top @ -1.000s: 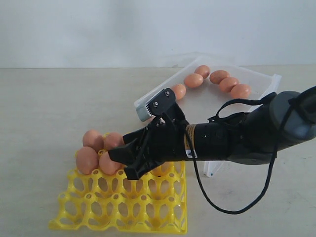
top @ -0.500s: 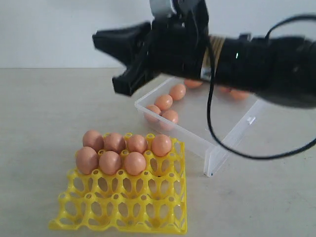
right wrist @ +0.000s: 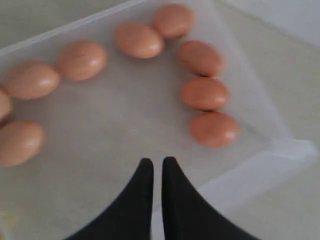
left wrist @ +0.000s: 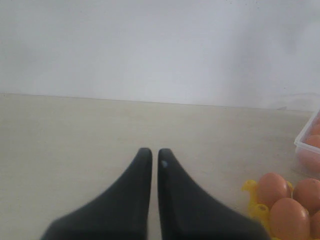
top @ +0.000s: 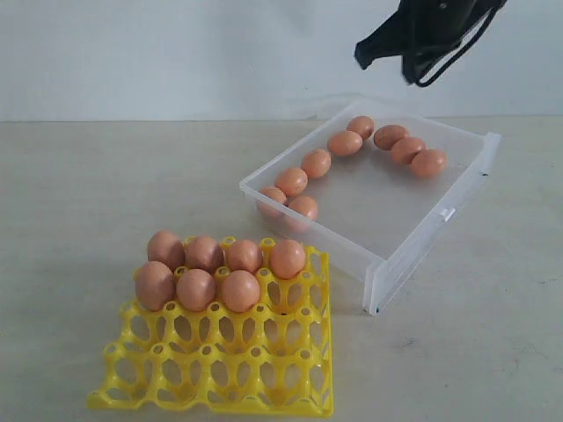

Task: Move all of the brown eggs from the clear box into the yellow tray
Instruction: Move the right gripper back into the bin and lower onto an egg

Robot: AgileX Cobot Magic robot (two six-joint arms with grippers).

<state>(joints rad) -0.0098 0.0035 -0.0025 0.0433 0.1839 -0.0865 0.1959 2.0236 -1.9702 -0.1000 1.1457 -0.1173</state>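
Jaws clenched empty, the right gripper (right wrist: 152,161) has swung from tray (top: 211,406) to box (top: 327,246), next eggs (right wrist: 205,93) just ahead of them; left gripper (left wrist: 151,151) clenched, idle.

Soft, diffuse light is falling evenly over the pale counter (top: 79,193), leaving only faint shadows beneath the yellow tray (top: 211,403) and the clear box (top: 387,272). Dull highlights are sitting on the tops of the eggs (top: 195,288). In the wrist views the eggs are looking blurred only in the right one, and the left pincer (left wrist: 151,152) and right pincer (right wrist: 153,162) are showing out of focus.
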